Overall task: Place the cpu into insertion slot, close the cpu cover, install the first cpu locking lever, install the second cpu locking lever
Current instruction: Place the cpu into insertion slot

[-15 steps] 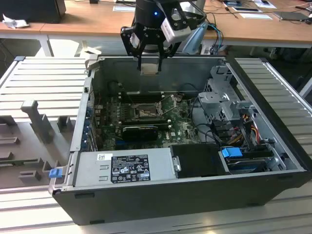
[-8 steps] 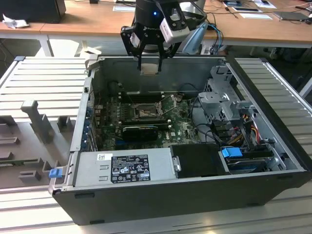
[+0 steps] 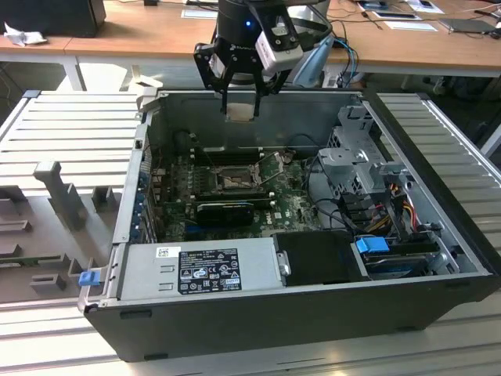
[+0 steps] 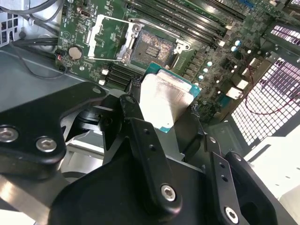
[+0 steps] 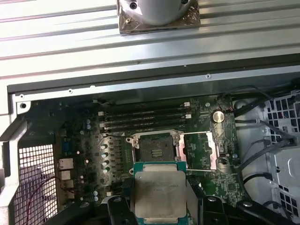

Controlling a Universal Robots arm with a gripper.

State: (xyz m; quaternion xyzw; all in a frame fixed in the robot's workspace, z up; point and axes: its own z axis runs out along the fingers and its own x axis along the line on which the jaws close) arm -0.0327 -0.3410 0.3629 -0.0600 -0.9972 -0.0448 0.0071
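Pale silver-beige square cpu, flat on its green backing, hung in your black two-fingered end effector. Its fingers were closed to the chip's width and pressed on two opposite edges, holding it level.

You were in the first step, I judge: placing. In the exterior view the chip sat well above the open dark computer case, not yet down among the boards. The insertion slot, a square socket with a dark frame and grey centre on the green motherboard, lay bare. The cpu cover, a thin silver metal frame plate, stood swung open at its side, so nothing blocked the way.

Seating it would ask you to bring the chip square over the socket, level and with corners matched, and to lower it gently. A tilted drop could harm the contacts.
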